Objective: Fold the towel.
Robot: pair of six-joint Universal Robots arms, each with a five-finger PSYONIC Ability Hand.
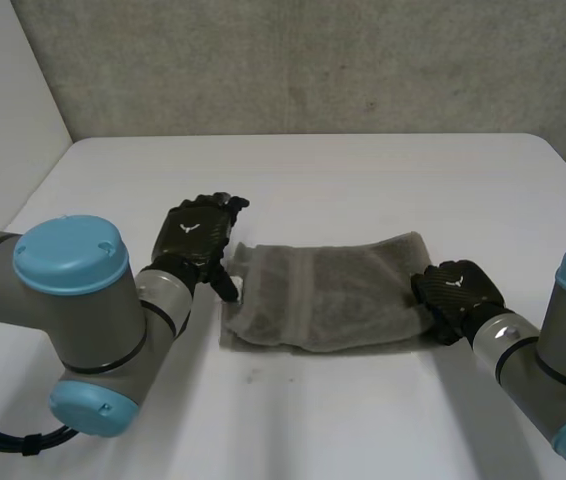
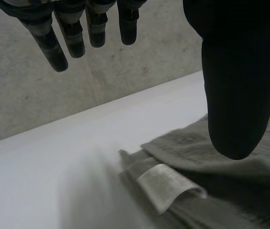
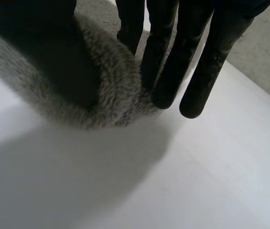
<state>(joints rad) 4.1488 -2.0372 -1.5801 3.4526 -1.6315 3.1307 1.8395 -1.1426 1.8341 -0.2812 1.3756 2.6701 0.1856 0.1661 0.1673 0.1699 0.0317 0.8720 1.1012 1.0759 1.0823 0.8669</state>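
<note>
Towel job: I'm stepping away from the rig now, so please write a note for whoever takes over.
Left hand: open, fingers straight, holding nothing, at the left edge of the towel, beside its white label.
Right hand: on the towel's right edge; grasp unclear.
Towel lies layered mid-table, so a fold looks done.
Left: probably another fold, then let go.
</note>
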